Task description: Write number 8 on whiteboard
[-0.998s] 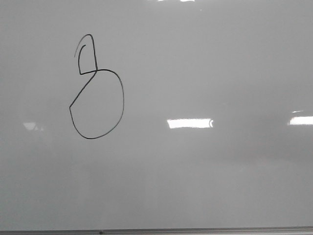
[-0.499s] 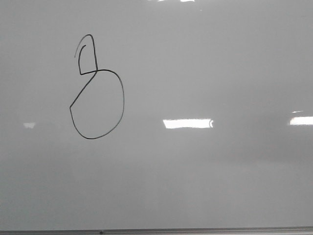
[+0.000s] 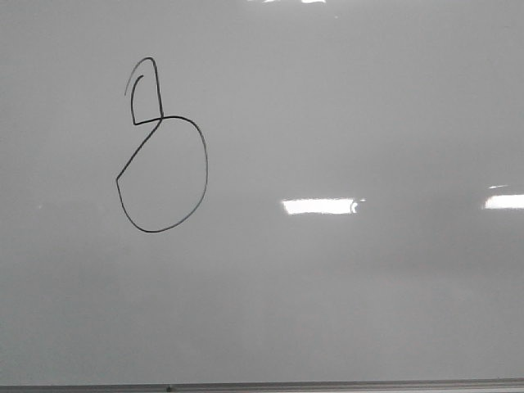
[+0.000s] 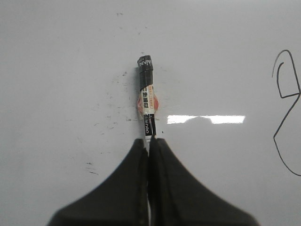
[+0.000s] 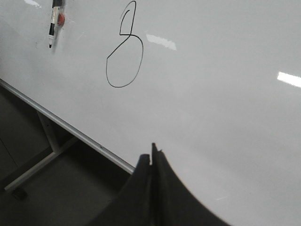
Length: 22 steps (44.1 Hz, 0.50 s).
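The number 8 is drawn in thin black line on the whiteboard, a big round lower loop under a small narrow upper loop. No gripper shows in the front view. In the left wrist view my left gripper is shut on a marker, which sticks out from the fingertips toward the board; part of the number 8 shows at the frame's edge, well apart from the marker. My right gripper is shut with nothing in it, back from the board near its lower edge. From there the number 8 and the marker both show.
Bright rectangular light reflections lie on the glossy board. A thin grey metal bottom edge runs under it, with a stand leg and dark floor below. Small dark ink specks dot the board near the marker.
Only the bright reflections on the board have shifted a little. The drawn figure looks the same as before.
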Motion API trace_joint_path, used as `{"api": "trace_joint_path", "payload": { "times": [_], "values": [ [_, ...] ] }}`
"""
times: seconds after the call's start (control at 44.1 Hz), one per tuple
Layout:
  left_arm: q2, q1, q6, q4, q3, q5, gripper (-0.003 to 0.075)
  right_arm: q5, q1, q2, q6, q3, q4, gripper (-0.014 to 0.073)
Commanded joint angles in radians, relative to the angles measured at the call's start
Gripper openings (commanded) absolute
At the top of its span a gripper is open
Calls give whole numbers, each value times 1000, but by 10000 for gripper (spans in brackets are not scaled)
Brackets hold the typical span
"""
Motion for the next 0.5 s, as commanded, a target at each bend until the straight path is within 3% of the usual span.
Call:
{"api": "trace_joint_path", "payload": {
  "times": [0.0, 0.476],
  "values": [
    [-12, 1, -1, -9, 13, -90, -20, -67, -4, 14, -1, -27, 9, -71],
    [-12, 1, -1, -9, 13, -90, -20, -92, -4, 14, -5, -27, -24, -71]
  ]
}}
